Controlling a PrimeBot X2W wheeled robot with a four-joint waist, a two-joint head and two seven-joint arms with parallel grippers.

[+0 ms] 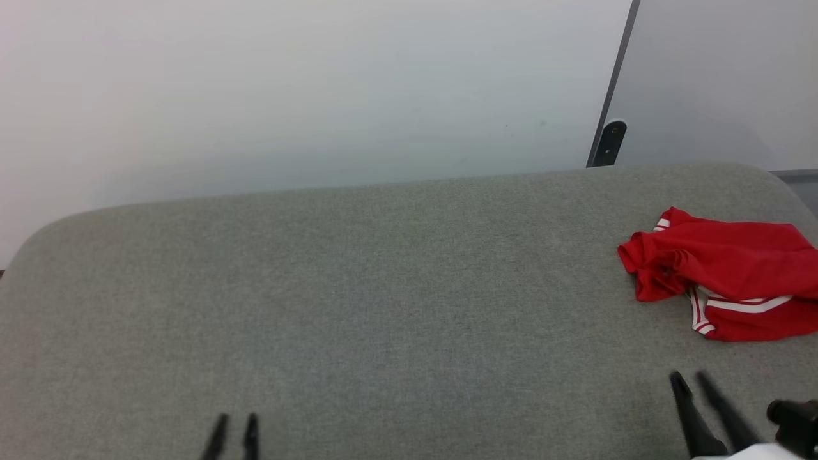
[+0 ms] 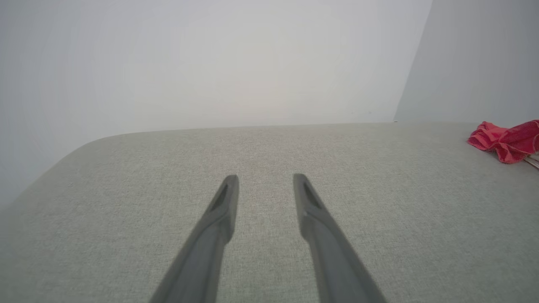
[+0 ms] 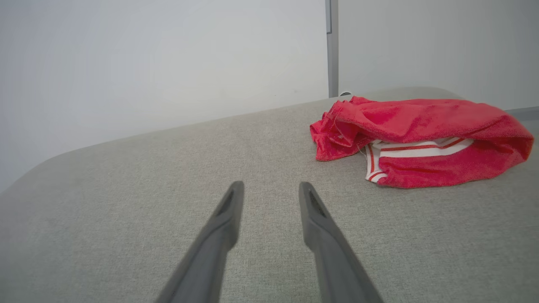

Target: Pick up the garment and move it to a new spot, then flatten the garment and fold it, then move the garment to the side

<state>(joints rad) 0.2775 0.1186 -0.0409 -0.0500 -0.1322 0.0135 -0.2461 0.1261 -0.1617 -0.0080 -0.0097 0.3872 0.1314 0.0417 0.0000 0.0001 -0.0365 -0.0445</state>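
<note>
The garment (image 1: 728, 268) is a crumpled red shirt with white-and-red striped trim, lying bunched at the far right of the grey padded surface (image 1: 358, 306). It also shows at the right edge of the left wrist view (image 2: 507, 141) and ahead to the right in the right wrist view (image 3: 421, 139). My right gripper (image 1: 690, 377) is open and empty, a short way in front of the garment, apart from it. At the bottom left, my left gripper (image 1: 235, 418) stands open over bare surface, far from the garment. In both wrist views the gaps between the fingers (image 2: 266, 179) (image 3: 271, 185) hold nothing.
A pale wall rises behind the surface. A dark upright post (image 1: 610, 137) with a black foot stands at the back right, just behind the surface's rounded far edge. The surface's right edge lies close beside the garment.
</note>
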